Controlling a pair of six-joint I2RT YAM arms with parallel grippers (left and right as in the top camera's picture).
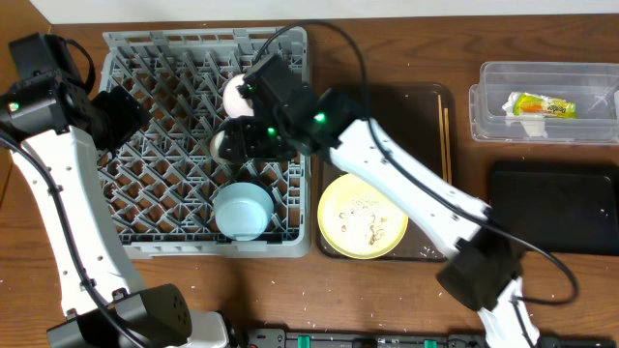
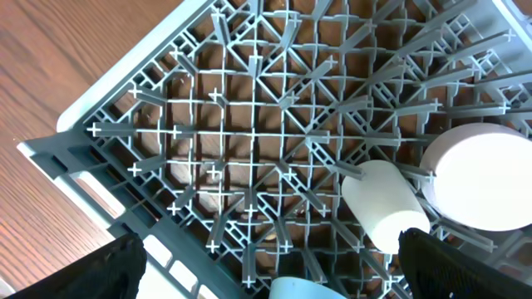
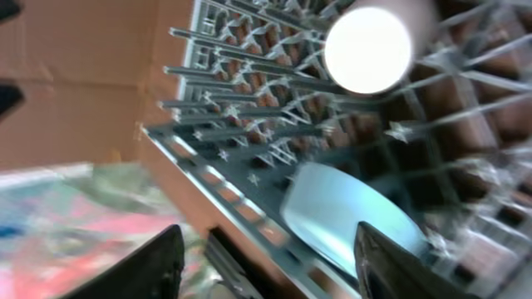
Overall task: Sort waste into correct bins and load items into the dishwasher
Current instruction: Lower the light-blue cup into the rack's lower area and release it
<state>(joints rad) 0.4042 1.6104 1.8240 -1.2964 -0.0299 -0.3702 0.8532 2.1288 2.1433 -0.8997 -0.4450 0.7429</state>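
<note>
Right gripper (image 3: 268, 237) open, empty over rack (image 1: 155, 58); blue bowl (image 1: 242, 211) at 6 o'clock. If I retreat low, fingers clip it.

Left arm (image 1: 53, 213): the white link climbs from its base at the near-left corner, then folds at a black joint block and turns toward the right. Left gripper (image 1: 124, 111) is pitched downward. Jaws stand wide apart; only the two dark fingertips (image 2: 108, 266) show, one in each lower corner of the wrist view, with nothing clasped between them.

Right arm (image 1: 406, 193): stretched long on a diagonal from the near-right base up and leftward, white links almost in line, green lamps lit on the black wrist. Right gripper (image 1: 242, 135) is turned downward, jaws parted and holding nothing (its wrist view is smeared, but the gap reads plainly).
</note>
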